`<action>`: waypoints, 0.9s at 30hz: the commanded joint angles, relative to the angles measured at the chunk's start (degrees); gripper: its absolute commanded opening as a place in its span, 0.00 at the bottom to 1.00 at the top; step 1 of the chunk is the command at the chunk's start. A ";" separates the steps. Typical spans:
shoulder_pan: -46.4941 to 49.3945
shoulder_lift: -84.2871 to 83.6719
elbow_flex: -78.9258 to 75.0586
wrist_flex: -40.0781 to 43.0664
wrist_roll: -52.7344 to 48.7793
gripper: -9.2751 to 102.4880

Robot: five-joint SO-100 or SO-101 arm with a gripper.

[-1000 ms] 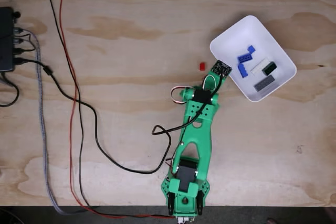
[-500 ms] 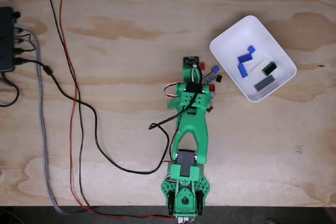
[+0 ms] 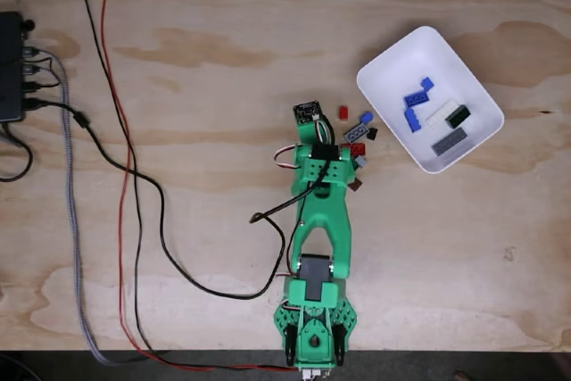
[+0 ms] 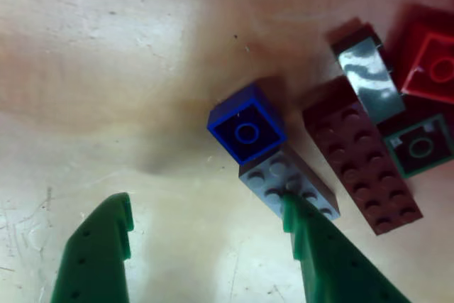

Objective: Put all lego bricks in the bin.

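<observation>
Close-up other view: the green gripper [image 4: 206,228] stands half open and holds nothing; its right-hand finger [image 4: 323,250] overlaps the near end of a grey 2-stud-wide brick [image 4: 284,181], while its left-hand finger [image 4: 99,253] sits well apart over bare wood. The chief hazard, as a judgement: closing from this stance would probably push the grey brick sideways rather than clamp it, and since that brick touches an upturned blue brick [image 4: 247,133] and lies just beside a dark red plate [image 4: 362,172], the cluster could be scattered or 2 pieces caught at once. A glossy dark piece [image 4: 369,76], a red brick [image 4: 433,69] and a green-edged dark piece [image 4: 418,148] crowd the same corner. Fixed view: the arm [image 3: 321,220] reaches up the plywood table [image 3: 205,24] from its base at the lower edge, wrist bent away from the loose bricks [image 3: 355,133] left of the white bin [image 3: 379,73], which already holds several bricks [image 3: 437,118]. A small red piece [image 3: 343,112] lies nearby.
</observation>
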 commanded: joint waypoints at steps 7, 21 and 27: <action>3.78 5.71 4.31 -6.15 -0.44 0.33; -0.79 11.69 -4.22 11.51 49.83 0.31; 1.32 12.39 4.66 0.26 54.93 0.28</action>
